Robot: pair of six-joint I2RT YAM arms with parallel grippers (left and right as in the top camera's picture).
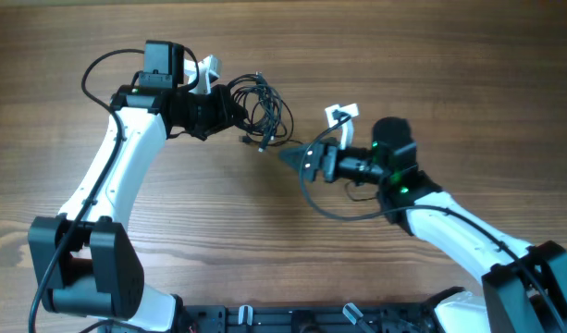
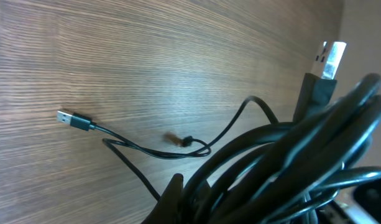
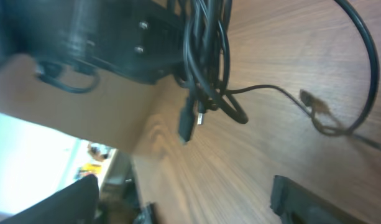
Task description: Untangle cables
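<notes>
The cables (image 1: 267, 106) are a bundle of thin black cords at the table's upper middle, with loose ends trailing down to a plug (image 1: 263, 146). My left gripper (image 1: 233, 111) is shut on the bundle from the left. In the left wrist view the cables (image 2: 289, 168) fill the lower right beside one finger (image 2: 174, 194). A silver USB plug (image 2: 330, 57) sticks up, and a strand ends in another plug (image 2: 69, 118). My right gripper (image 1: 292, 155) is open just right of the loose ends, with nothing between its fingers (image 3: 302, 199). Its view shows the cables (image 3: 206, 74) hanging from the left gripper.
A small brown-tipped plug ends a thin strand. A thicker black wire (image 1: 331, 205) loops from the right gripper back over the right arm. The arm bases stand at the front edge.
</notes>
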